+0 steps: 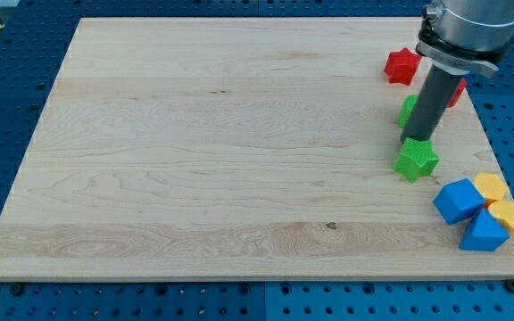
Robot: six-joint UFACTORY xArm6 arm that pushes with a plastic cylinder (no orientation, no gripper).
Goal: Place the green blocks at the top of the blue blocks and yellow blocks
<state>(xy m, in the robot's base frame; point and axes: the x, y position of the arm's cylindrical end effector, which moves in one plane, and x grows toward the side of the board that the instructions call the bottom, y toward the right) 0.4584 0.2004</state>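
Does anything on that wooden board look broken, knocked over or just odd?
Nothing stands out. The blocks all crowd the board's right side: my tip touches the green star, with blue and yellow blocks clustered near the bottom corner. Nothing looks damaged.

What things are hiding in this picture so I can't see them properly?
- My tip: its very end sits behind the green star block, so contact is unclear.
- Second green block: the rod covers most; shape unknown.
- Second red block: mostly behind the rod.
- Arm: cut off by the view's top.
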